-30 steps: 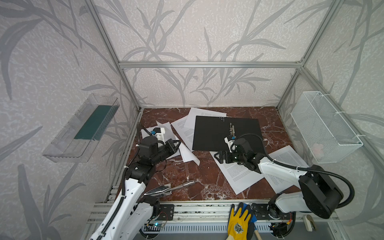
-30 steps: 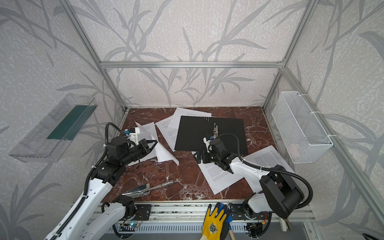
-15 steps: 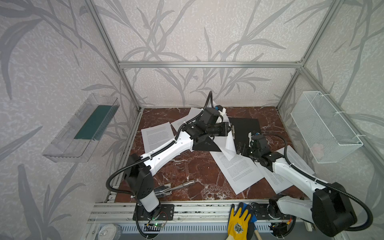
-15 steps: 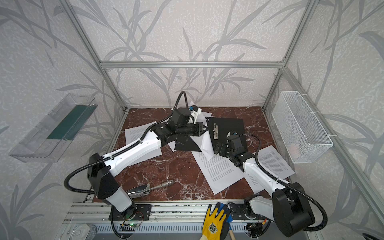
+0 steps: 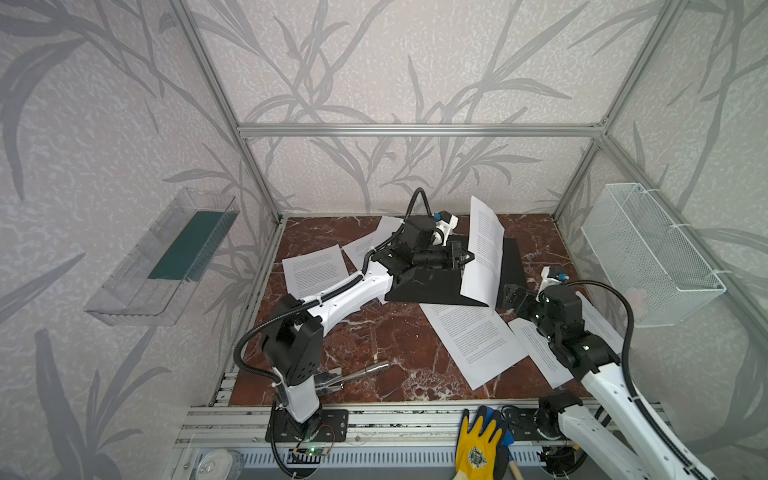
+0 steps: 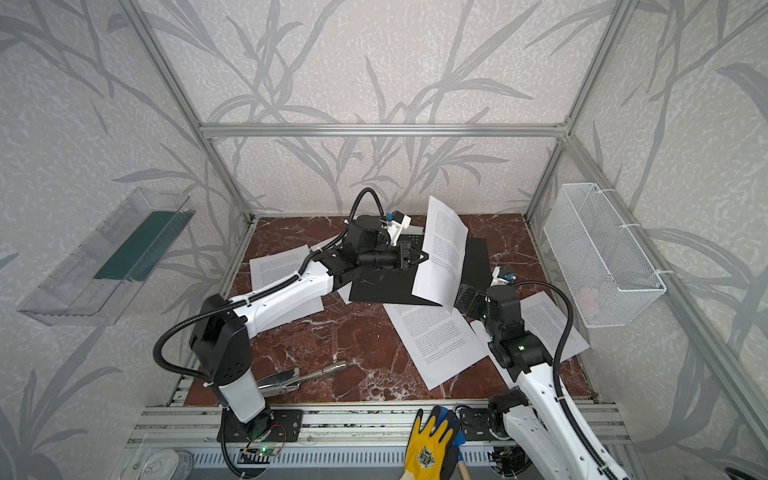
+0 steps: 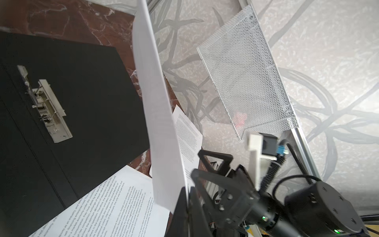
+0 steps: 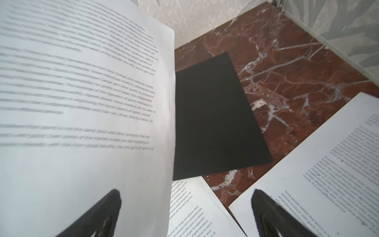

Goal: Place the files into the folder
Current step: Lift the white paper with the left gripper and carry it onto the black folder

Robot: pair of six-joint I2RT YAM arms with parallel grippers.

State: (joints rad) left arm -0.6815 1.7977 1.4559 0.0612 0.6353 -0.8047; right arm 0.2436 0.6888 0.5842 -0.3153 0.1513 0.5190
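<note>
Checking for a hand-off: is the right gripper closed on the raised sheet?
No: the jaws of the right gripper stand wide apart, while the left gripper pinches the raised sheet.

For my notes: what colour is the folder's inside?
Black; the folder shows best in the left wrist view.

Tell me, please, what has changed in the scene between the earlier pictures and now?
The left tool swung from the left side over to the folder, shut on one sheet that now stands upright above it. The right tool, open, drew back from the folder's clip to the right. The folder and the printed sheet in front of it stayed where they lay.
</note>
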